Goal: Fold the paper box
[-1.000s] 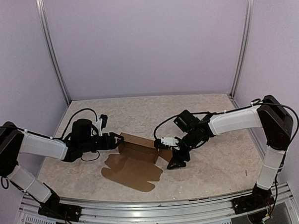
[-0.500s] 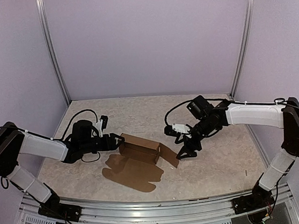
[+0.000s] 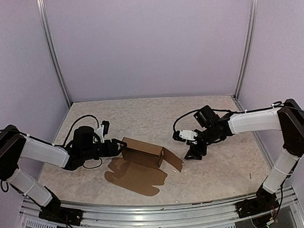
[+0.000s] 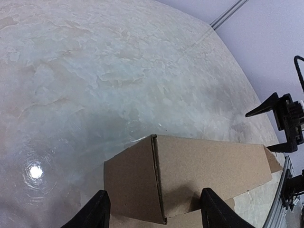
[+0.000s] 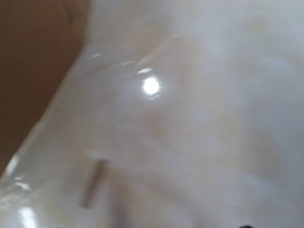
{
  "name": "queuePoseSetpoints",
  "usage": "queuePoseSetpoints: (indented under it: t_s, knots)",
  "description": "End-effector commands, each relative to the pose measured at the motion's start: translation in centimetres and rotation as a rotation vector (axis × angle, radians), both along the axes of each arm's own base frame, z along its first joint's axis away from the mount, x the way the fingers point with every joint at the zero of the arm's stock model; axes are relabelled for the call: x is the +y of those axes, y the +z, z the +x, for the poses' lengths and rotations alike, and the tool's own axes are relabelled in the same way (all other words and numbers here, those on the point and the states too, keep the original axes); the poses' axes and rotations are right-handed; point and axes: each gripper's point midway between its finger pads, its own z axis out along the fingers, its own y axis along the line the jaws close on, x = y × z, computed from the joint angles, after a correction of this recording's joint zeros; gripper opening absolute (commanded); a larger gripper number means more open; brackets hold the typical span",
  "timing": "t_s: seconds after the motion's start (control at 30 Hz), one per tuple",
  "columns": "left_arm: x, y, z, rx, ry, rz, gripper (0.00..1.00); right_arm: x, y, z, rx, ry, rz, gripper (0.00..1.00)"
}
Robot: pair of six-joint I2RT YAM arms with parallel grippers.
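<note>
The paper box of brown cardboard lies left of the table's middle. Its walls stand up, and a flat panel with rounded tabs is spread toward the near edge. A flap sticks out at its right end. My left gripper is open at the box's left end. In the left wrist view, the box's corner sits between the two fingertips; I cannot tell if they touch it. My right gripper hangs open to the right of the box, apart from it, and is also visible as the open right gripper.
The table top is mottled beige, with purple walls and metal posts around it. The blurred right wrist view shows a cardboard edge at upper left. A small brown scrap lies on the table surface.
My right gripper has pulled away from the box's right end, moving to the right at about the same height. The left gripper barely moved.
</note>
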Motion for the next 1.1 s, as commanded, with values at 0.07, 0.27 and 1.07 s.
queuePoseSetpoints:
  t_s: [0.07, 0.27, 1.07]
  knots:
    - [0.3, -1.1, -0.7, 0.02, 0.013, 0.02, 0.64, 3.5, -1.3, -2.8, -0.026, 0.123, -0.018, 0.78]
    - [0.1, -1.1, -0.7, 0.023, 0.015, 0.011, 0.64, 6.1, -0.8, -4.4, 0.015, 0.179, 0.036, 0.78]
    - [-2.4, -0.3, -1.3, 0.028, 0.022, 0.004, 0.64, 11.5, 2.2, -4.1, 0.131, -0.027, 0.275, 0.89]
